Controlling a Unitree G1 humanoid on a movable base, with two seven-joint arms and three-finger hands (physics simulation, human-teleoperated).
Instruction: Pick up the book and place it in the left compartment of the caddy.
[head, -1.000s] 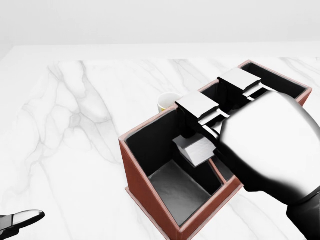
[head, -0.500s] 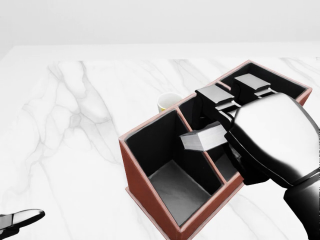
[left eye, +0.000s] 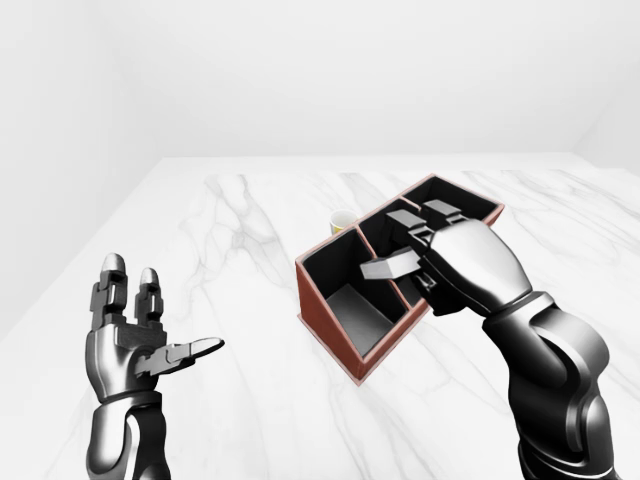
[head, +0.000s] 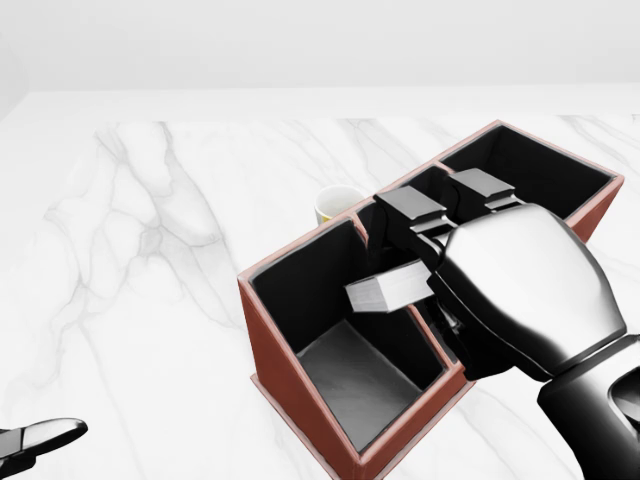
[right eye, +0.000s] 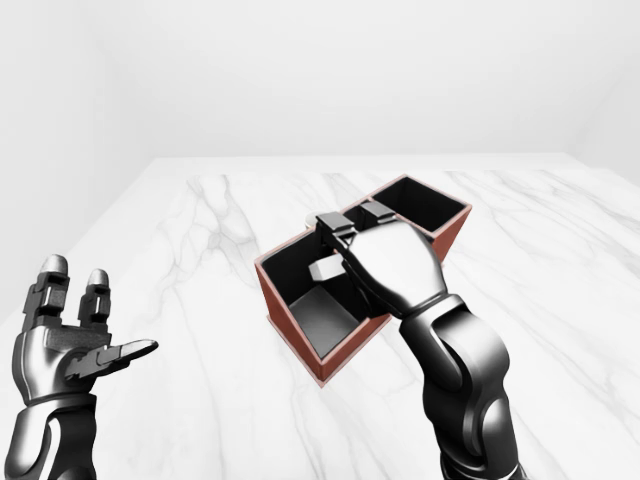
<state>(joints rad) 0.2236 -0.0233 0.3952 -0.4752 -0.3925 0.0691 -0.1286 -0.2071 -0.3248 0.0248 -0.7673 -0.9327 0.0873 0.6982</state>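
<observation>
The red-brown caddy (head: 268, 345) with black compartments stands on the white marble table. My right hand (head: 425, 255) is shut on the grey book (head: 388, 287). It holds the book roughly level above the caddy. The book's free end juts over the left compartment (head: 350, 375), near the divider to the middle one. The hand covers the middle compartment. My left hand (left eye: 145, 335) is open and empty, raised at the lower left of the left-eye view, well away from the caddy.
A small white and yellow mug (head: 334, 205) stands on the table just beyond the caddy's upper left wall. The right compartment (head: 530, 165) shows past the hand's fingers. The marble table (head: 150, 250) spreads wide to the left of the caddy.
The right hand lifted the book from a downward tilt in the left compartment, drew it right, then shifted it slightly back left, now level. The left hand has not moved.
</observation>
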